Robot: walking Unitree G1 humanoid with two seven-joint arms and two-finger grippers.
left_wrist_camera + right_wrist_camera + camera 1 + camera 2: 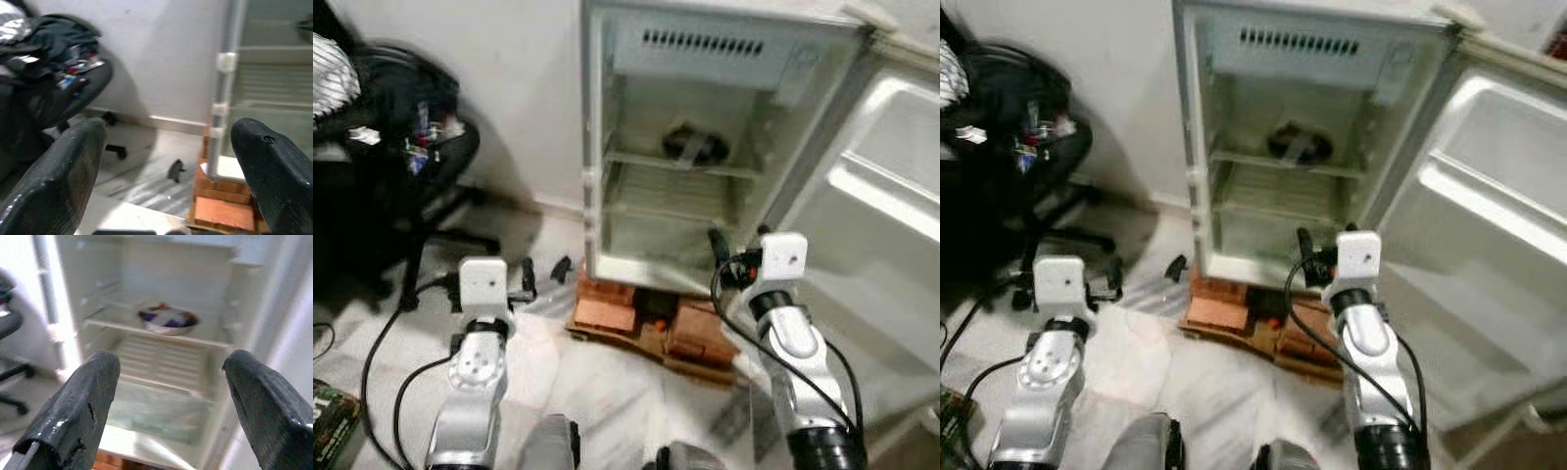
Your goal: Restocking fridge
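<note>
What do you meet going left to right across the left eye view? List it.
Office chair → left gripper → brick stack under the fridge → bowl on the fridge shelf → right gripper → open fridge door.

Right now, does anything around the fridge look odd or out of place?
Yes. The fridge stands on a loose stack of bricks rather than on the floor, and the stack looks uneven. Inside, a single bowl sits on the upper shelf. Both end effectors are open and hold nothing.
</note>
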